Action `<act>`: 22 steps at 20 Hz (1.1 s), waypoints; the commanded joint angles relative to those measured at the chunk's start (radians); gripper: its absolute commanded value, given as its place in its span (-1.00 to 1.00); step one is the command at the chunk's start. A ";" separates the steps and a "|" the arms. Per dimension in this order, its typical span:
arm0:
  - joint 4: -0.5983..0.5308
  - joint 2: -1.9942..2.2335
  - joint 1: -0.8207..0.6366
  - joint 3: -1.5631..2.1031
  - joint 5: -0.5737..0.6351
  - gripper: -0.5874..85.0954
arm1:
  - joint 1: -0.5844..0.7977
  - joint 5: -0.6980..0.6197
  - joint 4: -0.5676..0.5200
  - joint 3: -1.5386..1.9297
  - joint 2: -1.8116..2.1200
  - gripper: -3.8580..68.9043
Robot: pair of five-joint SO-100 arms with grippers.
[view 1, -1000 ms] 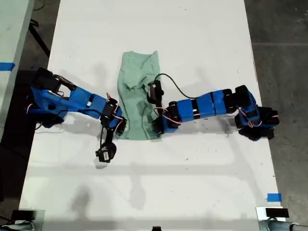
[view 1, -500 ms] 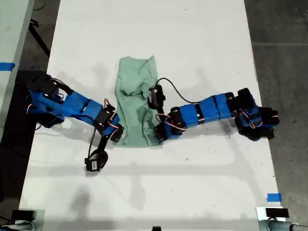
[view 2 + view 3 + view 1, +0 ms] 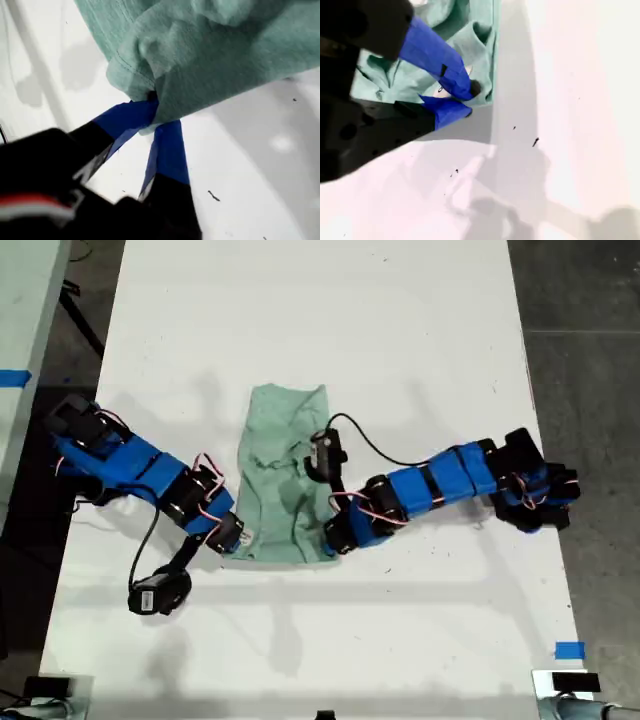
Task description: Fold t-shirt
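Pinching the t-shirt [image 3: 225, 50] at a bunched corner, my first gripper [image 3: 152, 112] has its blue-taped jaws closed down on the cloth, fabric gathered right at the tips. My second gripper [image 3: 467, 100] is likewise clamped on the shirt's edge, jaws nearly together w/ a thin layer of cloth btwn them; a small white patch shows at the tips, can't tell what it is. In the exterior view, first gripper [image 3: 238, 540] sits at the shirt's lower corner on that view's left, second gripper [image 3: 333, 543] at the lower corner on that view's right. T-shirt [image 3: 285, 470] lies as a narrow wrinkled strip, running from the grippers up toward the far end of the white table [image 3: 400, 320], approx. mid-table. Both arms reach in low from opposite sides, bases near the table's edges.
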 commanded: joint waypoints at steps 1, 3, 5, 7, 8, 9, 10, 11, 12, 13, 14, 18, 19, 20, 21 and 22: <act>0.114 0.147 -0.169 -0.048 0.072 -0.99 | 0.126 -0.100 0.005 -0.069 0.143 -0.92; 0.150 0.193 -0.341 -0.041 0.176 -0.99 | 0.227 -0.186 0.028 -0.069 0.166 -0.92; 0.149 0.212 -0.505 -0.046 0.272 -0.99 | 0.314 -0.255 0.034 -0.069 0.167 -0.92; 0.146 0.204 -0.634 -0.048 0.337 -0.99 | 0.393 -0.311 0.018 -0.069 0.161 -0.92; 0.141 0.199 -0.684 -0.046 0.364 -0.99 | 0.428 -0.333 0.012 -0.069 0.158 -0.92; 0.140 0.193 -0.727 -0.041 0.380 -0.99 | 0.462 -0.356 0.005 -0.067 0.158 -0.92; 0.140 0.181 -0.767 -0.040 0.400 -0.99 | 0.492 -0.371 -0.005 -0.067 0.153 -0.92; 0.137 0.167 -0.793 -0.040 0.411 -0.99 | 0.515 -0.385 -0.015 -0.067 0.143 -0.92; 0.129 0.158 -0.804 -0.040 0.419 -0.99 | 0.529 -0.393 -0.021 -0.067 0.130 -0.92; 0.124 0.147 -0.811 -0.040 0.419 -0.99 | 0.543 -0.400 -0.032 -0.067 0.115 -0.92; 0.120 0.137 -0.824 -0.040 0.419 -0.99 | 0.557 -0.405 -0.046 -0.067 0.101 -0.92; 0.054 0.115 -0.911 -0.026 0.426 -0.99 | 0.649 -0.448 -0.127 -0.067 0.077 -0.92; 0.028 0.109 -0.937 -0.021 0.437 -0.99 | 0.673 -0.459 -0.146 -0.067 0.077 -0.92; 0.006 0.103 -0.965 -0.023 0.448 -0.99 | 0.696 -0.468 -0.158 -0.067 0.075 -0.92; -0.012 0.097 -0.991 -0.023 0.459 -0.99 | 0.716 -0.474 -0.167 -0.067 0.069 -0.92; -0.021 0.084 -1.011 -0.026 0.469 -0.99 | 0.730 -0.476 -0.169 -0.067 0.060 -0.92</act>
